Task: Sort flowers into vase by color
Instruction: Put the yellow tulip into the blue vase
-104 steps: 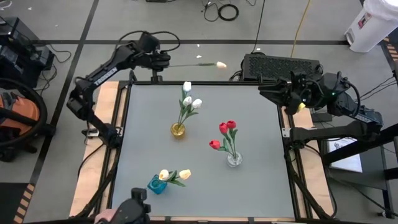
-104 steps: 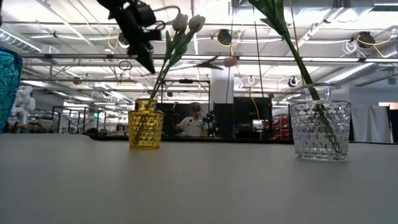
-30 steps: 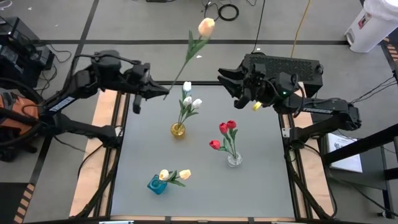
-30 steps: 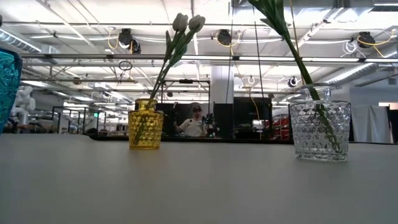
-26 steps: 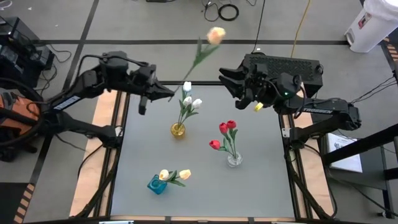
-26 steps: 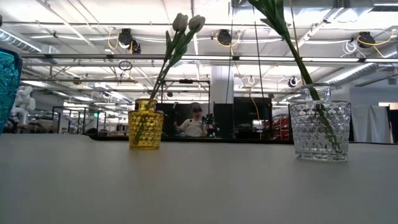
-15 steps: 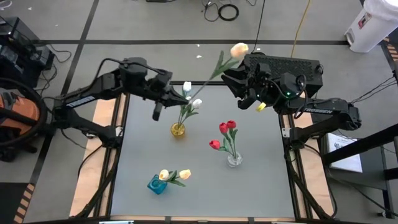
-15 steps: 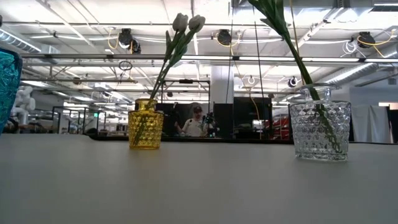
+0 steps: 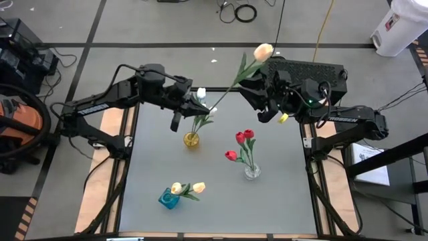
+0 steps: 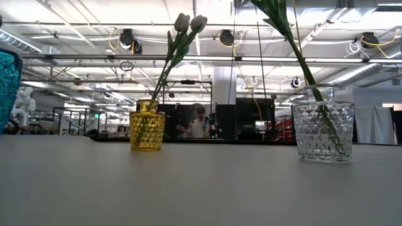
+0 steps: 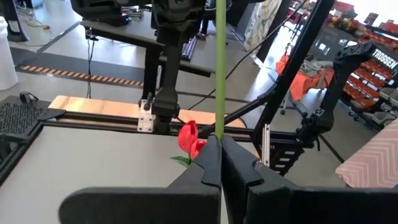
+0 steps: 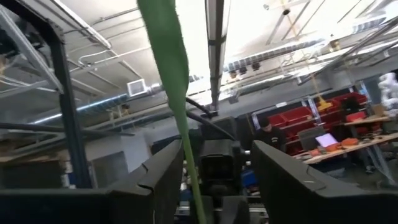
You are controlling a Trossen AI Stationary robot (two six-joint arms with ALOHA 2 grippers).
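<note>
Yellow tulip [image 9: 263, 51] swung rightward, yellow vase [image 9: 191, 140] holding white tulips [image 9: 201, 94]

Yellow tulip [image 9: 263, 51] held aloft; others sorted in vases [image 9: 192, 140].

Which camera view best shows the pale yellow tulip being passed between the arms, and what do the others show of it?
The high view: the whole pale yellow tulip, head and stem, from left tool to right tool. The left wrist view shows only its stem pinched; the right wrist view only the stem between open fingers; the low view nothing.
</note>
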